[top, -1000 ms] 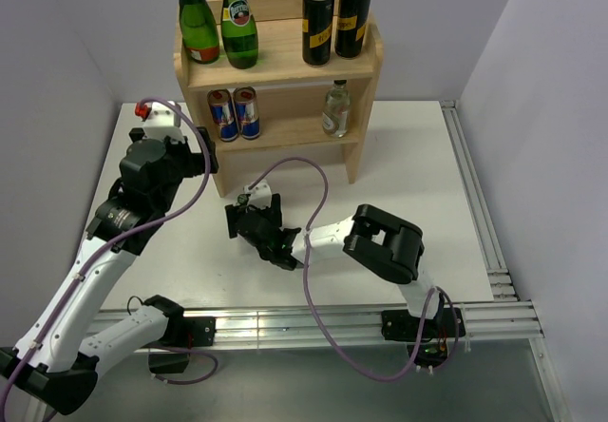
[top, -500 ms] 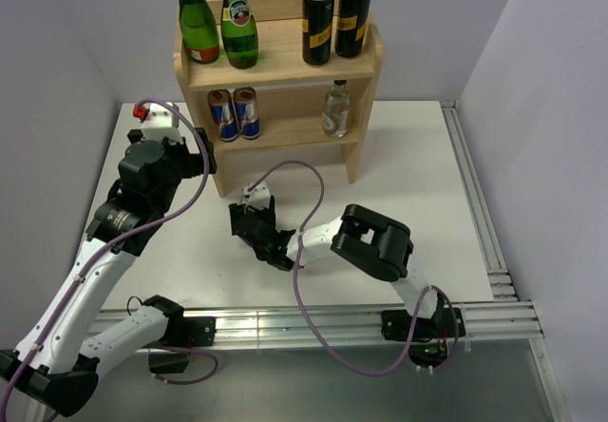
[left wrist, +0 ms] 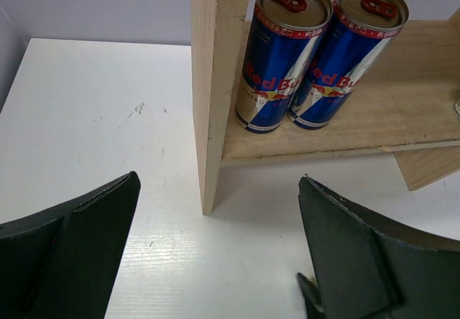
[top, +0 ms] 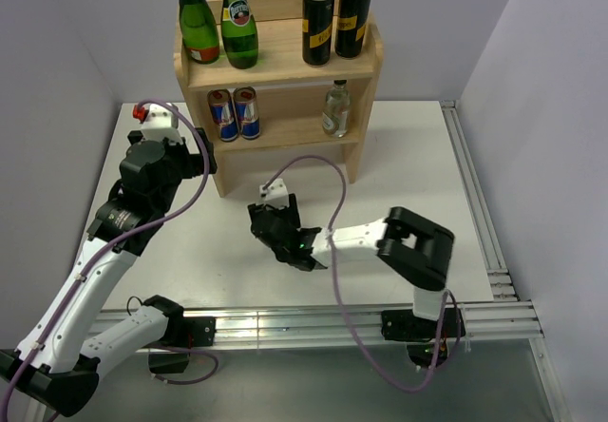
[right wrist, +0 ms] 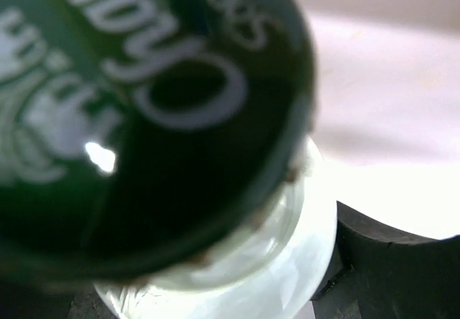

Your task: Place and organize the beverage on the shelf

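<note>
While the left gripper (left wrist: 218, 190) is hovering with jaws spread, facing the shelf (top: 277, 58) and two blue cans (left wrist: 284, 60) on it, the right gripper (top: 269, 224) is sitting low over the table (top: 418, 165) before the shelf, a green-capped glass bottle (right wrist: 158, 118) pressing close against its finger (right wrist: 388, 261) (whether the jaws are pinching it cannot be told).

The white tabletop (top: 408, 156) spreads beneath and all around the right claw (top: 273, 224). An aluminium rail (top: 285, 322) runs along its edge nearer than the claw, a side rail (top: 475, 194) lies well to the claw's right, and pale grey walls (top: 541, 51) rise beyond.
</note>
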You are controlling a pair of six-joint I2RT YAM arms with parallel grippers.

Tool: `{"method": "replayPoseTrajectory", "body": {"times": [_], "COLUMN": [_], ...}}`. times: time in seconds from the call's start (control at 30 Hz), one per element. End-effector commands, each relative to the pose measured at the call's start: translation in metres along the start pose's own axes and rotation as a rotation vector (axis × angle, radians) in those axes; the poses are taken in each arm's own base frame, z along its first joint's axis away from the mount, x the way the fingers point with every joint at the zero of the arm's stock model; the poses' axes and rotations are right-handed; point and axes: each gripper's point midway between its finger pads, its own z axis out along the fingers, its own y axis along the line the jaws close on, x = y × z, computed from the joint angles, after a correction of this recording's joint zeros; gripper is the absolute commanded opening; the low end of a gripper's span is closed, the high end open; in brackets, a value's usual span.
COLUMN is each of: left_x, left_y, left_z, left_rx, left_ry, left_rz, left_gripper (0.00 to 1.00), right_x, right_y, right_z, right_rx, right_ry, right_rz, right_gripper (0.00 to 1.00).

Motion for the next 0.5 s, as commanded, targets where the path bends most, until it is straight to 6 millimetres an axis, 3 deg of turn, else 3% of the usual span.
{"method": "replayPoseTrajectory", "body": {"times": [0.0,0.17,0.27,0.47], "left_x": [-0.012,-0.011,-0.012,-0.012], "left_y": [0.000,0.002,0.004,0.005], "left_z": [-0.002,-0.001,-0.003,-0.001], "left_rx": [0.007,-0.003,-0.005,-0.011], "left_ry": [-0.048,-0.045,-0.050,-0.046], "left_rz": [-0.030,-0.031,-0.033,-0.038], "left_gripper": [0.99,0.99,0.99,0.99], "right_x": [-0.139,-0.198,-0.223,-0.259], "right_y": [-0.019,-0.040,-0.049,-0.076], "right_z": [-0.048,-0.083,-0.090,-0.074], "right_rx": [0.032,0.046,0.049,0.078], "right_ry": [-0.258,-0.323,-0.351,-0.380], "right_rz": [0.200,0.201,0.203,0.226], "right_gripper": [0.00,0.00,0.00,0.00]}}
